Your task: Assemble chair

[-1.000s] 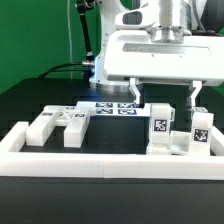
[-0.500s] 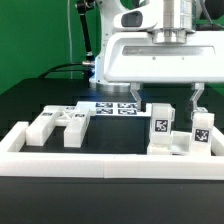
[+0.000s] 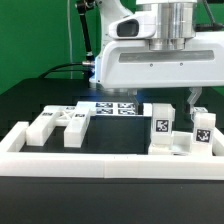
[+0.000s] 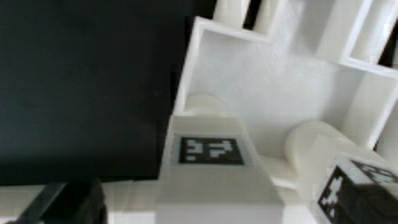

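1. Two groups of chunky matte-white chair parts rest on the black table, inside the long white border rail that runs along the near side and up both ends.
2. At the exterior view's right stand the upright blocks, two side by side, each showing a black-and-white square tag on its near face.
3. At the exterior view's left lie the flat pieces, low and close together, well apart from the upright blocks.
4. Farther back, between the two groups, we see the marker board flat on the table.
5. The white two-finger gripper hangs above the upright blocks. Its fingers are spread wide and hold nothing, and the fingertips sit about level with the block tops.
6. In the wrist view, the upright blocks take up the lower middle and lower right of the frame with both tags facing the camera. White chair parts lie behind them, against the black table.
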You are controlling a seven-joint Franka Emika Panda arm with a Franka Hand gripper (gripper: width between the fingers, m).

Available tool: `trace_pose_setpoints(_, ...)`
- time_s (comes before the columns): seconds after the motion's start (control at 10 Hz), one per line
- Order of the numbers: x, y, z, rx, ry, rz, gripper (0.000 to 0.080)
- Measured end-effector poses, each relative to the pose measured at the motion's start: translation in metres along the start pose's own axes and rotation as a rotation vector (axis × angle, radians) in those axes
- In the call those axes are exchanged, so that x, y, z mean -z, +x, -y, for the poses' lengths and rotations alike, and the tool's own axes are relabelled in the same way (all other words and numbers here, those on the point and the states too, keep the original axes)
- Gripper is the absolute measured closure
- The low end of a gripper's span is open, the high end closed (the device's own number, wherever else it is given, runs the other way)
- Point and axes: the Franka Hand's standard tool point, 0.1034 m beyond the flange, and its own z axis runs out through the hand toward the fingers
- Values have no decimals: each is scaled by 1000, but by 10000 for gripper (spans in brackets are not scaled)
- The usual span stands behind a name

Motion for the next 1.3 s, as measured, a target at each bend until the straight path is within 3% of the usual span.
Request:
trace_pose_setpoints(0.3, 1, 2, -4, -1, 0, -3, 151)
trace_pose_setpoints(0.5, 1, 4, -3, -1, -1, -14, 420)
trace_pose_setpoints(0.6, 1, 4, -3, -1, -1, -15, 420)
trace_pose_setpoints(0.7, 1, 4, -3, -2, -1, -14, 510)
trace_pose_setpoints(1.0, 1, 4, -3, -63, 0, -14, 510)
trace_pose_setpoints(1.3, 0, 3, 1, -362, 3, -14, 510)
